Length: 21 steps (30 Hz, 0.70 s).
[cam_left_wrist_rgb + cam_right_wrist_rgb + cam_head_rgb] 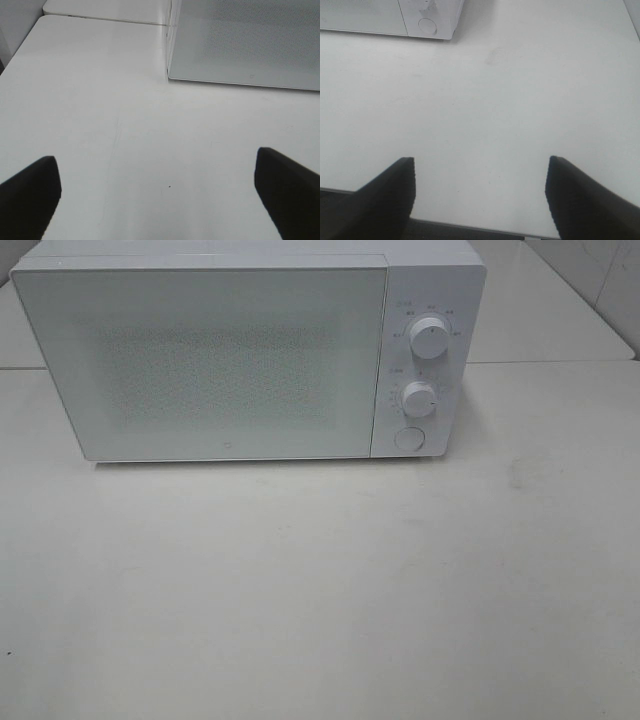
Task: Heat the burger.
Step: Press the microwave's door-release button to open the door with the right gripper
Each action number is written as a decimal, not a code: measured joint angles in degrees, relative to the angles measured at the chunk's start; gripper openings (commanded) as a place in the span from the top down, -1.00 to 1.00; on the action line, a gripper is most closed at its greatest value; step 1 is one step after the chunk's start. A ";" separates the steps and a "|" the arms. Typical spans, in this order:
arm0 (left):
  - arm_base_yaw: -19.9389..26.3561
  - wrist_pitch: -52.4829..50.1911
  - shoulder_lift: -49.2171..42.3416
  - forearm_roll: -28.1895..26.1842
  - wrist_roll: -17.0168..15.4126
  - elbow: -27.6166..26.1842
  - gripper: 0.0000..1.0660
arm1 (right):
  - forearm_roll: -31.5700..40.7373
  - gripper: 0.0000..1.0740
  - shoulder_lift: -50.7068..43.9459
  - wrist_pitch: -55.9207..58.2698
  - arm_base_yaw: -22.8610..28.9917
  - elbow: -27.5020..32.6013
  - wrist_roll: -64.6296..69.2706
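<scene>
The burger is out of view in all three views. A white microwave (245,355) stands at the back of the white table (320,580), its door (200,360) closed. Neither arm shows in the exterior high view. In the left wrist view my left gripper (157,192) hangs open over bare tabletop, with nothing between its dark fingers (30,192); the microwave's front corner (170,75) lies ahead of it. My right gripper (480,192) is open and empty too, near the table's front edge, with the microwave's round button (427,26) far ahead.
The microwave's panel carries two dials (430,338) (419,398) and a round button (409,437) on its right side. A tiled wall (600,270) rises at the back right. A seam between tabletops (110,20) runs behind the left gripper's area.
</scene>
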 measured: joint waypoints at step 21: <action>0.00 0.00 0.00 0.00 0.00 0.00 -0.83 | 0.00 -0.35 0.06 -6.42 -0.17 1.09 0.00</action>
